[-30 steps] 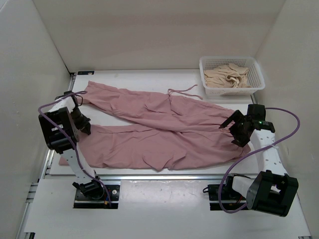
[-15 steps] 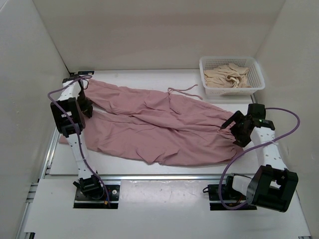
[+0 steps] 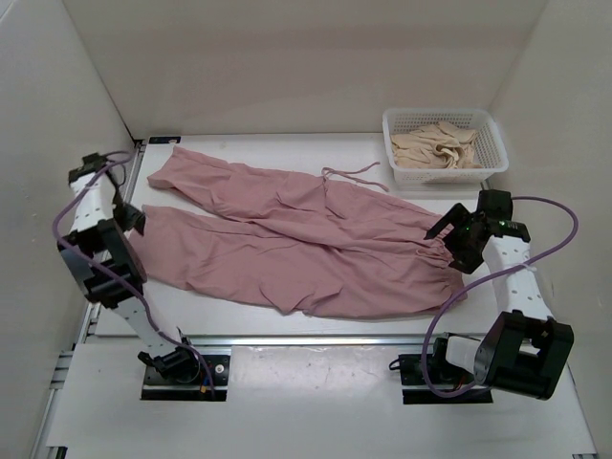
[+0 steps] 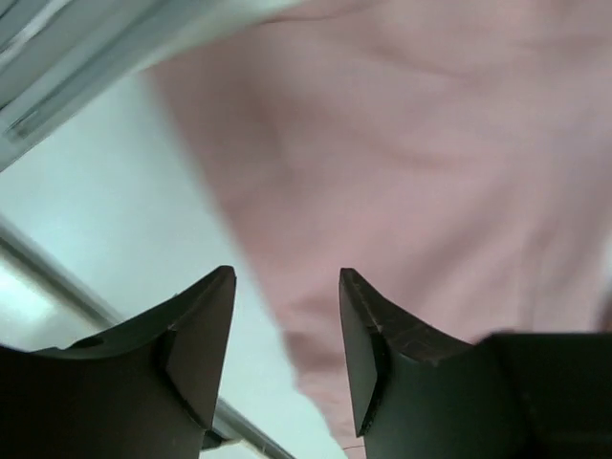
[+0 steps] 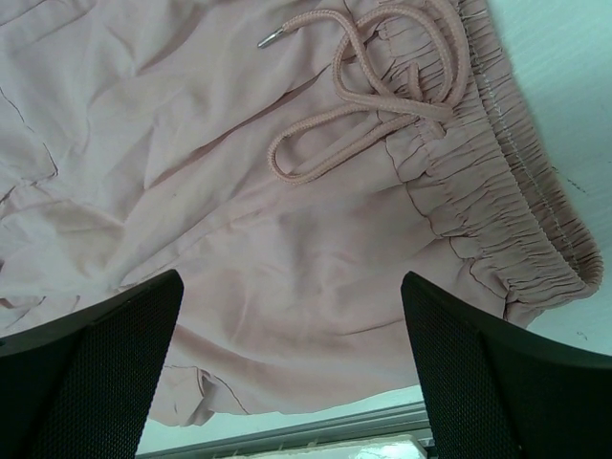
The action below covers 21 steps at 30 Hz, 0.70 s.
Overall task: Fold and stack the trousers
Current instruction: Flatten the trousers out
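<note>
The dusty-pink trousers (image 3: 306, 239) lie spread flat across the table, two legs reaching left and the waist at the right. A thin pink drawstring (image 3: 354, 175) trails off at the back. My left gripper (image 3: 132, 220) is open and empty at the hem of the nearer leg; in the left wrist view the blurred pink fabric (image 4: 430, 143) lies past its open jaws (image 4: 287, 287). My right gripper (image 3: 442, 241) is wide open just above the waist. The right wrist view shows the gathered waistband (image 5: 497, 220) and a looped drawstring (image 5: 363, 105) beyond its jaws (image 5: 292, 282).
A white mesh basket (image 3: 492, 143) holding a beige cream garment (image 3: 435, 148) stands at the back right. White walls close in the table on the left, back and right. A metal rail (image 4: 57, 86) runs along the left table edge.
The left arm swung out to the far left, and the nearer leg's hem moved away from the front edge towards the other leg. The right gripper barely moved.
</note>
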### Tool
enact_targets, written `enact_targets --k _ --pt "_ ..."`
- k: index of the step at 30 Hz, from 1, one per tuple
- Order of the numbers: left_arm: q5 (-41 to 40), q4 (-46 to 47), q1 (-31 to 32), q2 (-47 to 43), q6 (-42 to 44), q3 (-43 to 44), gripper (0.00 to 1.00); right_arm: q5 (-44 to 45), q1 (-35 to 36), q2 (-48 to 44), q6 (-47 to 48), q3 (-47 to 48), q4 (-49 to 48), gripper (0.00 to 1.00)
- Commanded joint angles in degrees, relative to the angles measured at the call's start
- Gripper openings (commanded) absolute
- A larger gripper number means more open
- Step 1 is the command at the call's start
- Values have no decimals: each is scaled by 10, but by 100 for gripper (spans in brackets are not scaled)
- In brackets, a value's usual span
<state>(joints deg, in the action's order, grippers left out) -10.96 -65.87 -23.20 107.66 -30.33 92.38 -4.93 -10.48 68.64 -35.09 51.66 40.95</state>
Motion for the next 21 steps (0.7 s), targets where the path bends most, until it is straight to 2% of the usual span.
enact_targets --k 1,6,14,21 --pt "-14 36 -48 -59 3 -90 60 -17 -2 -5 15 21 8 100" --pt "25 48 -60 -21 -21 -117 61 -39 -2 -17 20 21 20 100" --pt "32 89 -60 33 -27 -130 58 -44 -8 -44 31 39 48 100" --pt "44 112 -66 34 -27 -155 57 -44 -8 -49 31 44 54 100"
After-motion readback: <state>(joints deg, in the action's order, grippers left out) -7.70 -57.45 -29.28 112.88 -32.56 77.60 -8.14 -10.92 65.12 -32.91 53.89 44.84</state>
